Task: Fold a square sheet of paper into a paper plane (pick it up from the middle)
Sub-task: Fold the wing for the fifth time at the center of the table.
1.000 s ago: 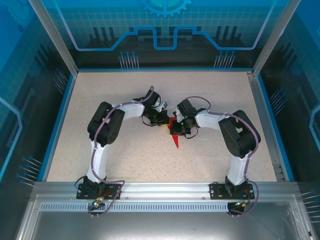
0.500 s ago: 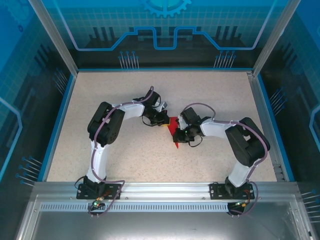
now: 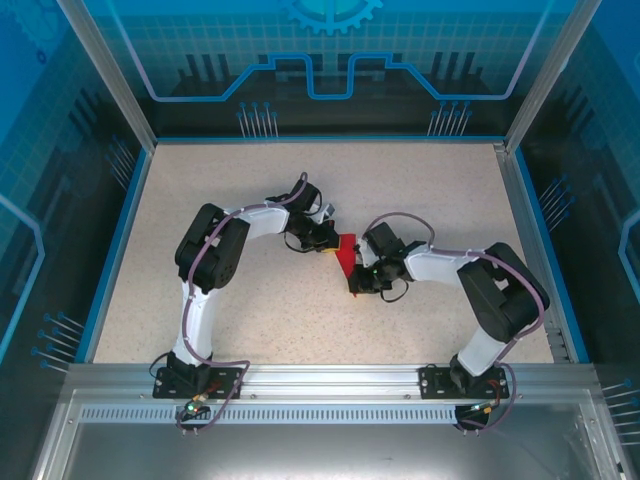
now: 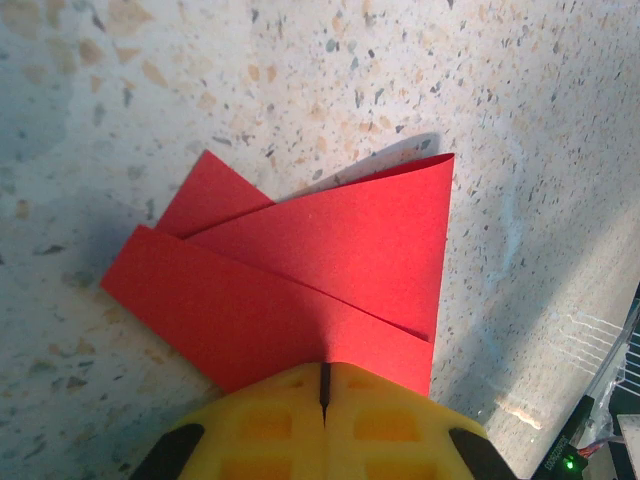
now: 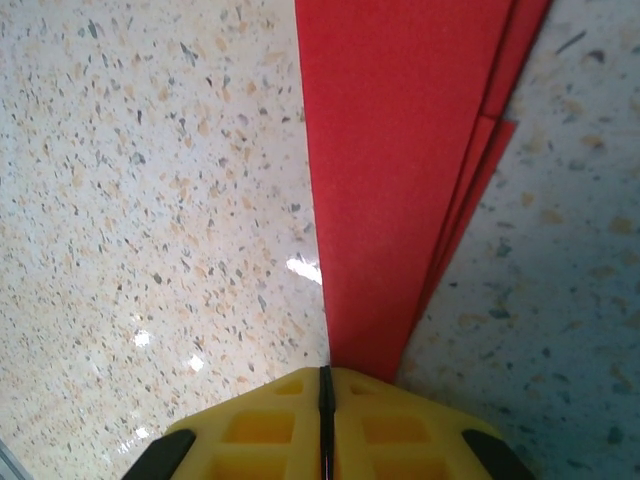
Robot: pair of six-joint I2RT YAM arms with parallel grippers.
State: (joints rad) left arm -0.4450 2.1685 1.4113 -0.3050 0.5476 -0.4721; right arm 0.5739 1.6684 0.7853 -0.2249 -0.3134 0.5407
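Left gripper [image 4: 322, 385] and right gripper [image 5: 323, 375], both squeezed shut, rest their tips on the half-folded red paper plane [image 4: 330, 260] in the middle of the table [image 3: 200, 180], so press flat and slide slowly to keep folds sharp.

Top view evenly bright under overhead light, tinted blue by the walls; the arms cast only soft, short shadows on the desk [image 3: 250, 180]; the frame posts splay outward toward the corners; the left wrist view is dim and bluish on its left side, with a faint shadow along the paper plane [image 4: 300, 290]'s upper edge; the right wrist view shows small white glare spots on the desk; the left gripper [image 4: 323, 390] and right gripper [image 5: 324, 390] look soft.
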